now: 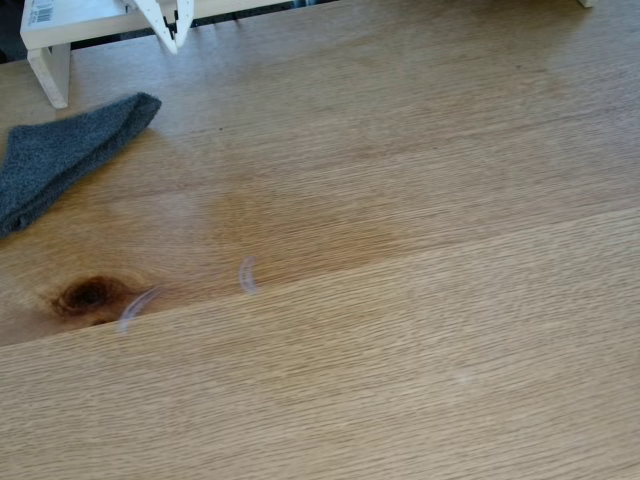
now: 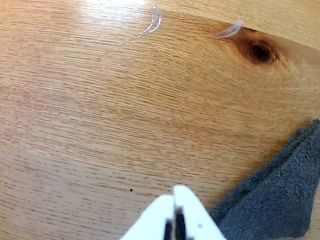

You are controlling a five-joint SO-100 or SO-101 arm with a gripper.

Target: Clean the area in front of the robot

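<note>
Oak-grained tabletop (image 1: 420, 330), folded grey felt cloth (image 1: 60, 155)

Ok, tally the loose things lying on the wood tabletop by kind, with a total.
Grey cloth: 1, folded, at the left edge of the fixed view.
Thin pale curved slivers: 2, one beside the dark knot, one further right.
Total: 3 on the tabletop.

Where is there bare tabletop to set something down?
Free: the tabletop right of the two pale smears and below the plank seam. Crowded: the fixed view's upper left, with grey cloth, white frame and gripper, jaws together.
</note>
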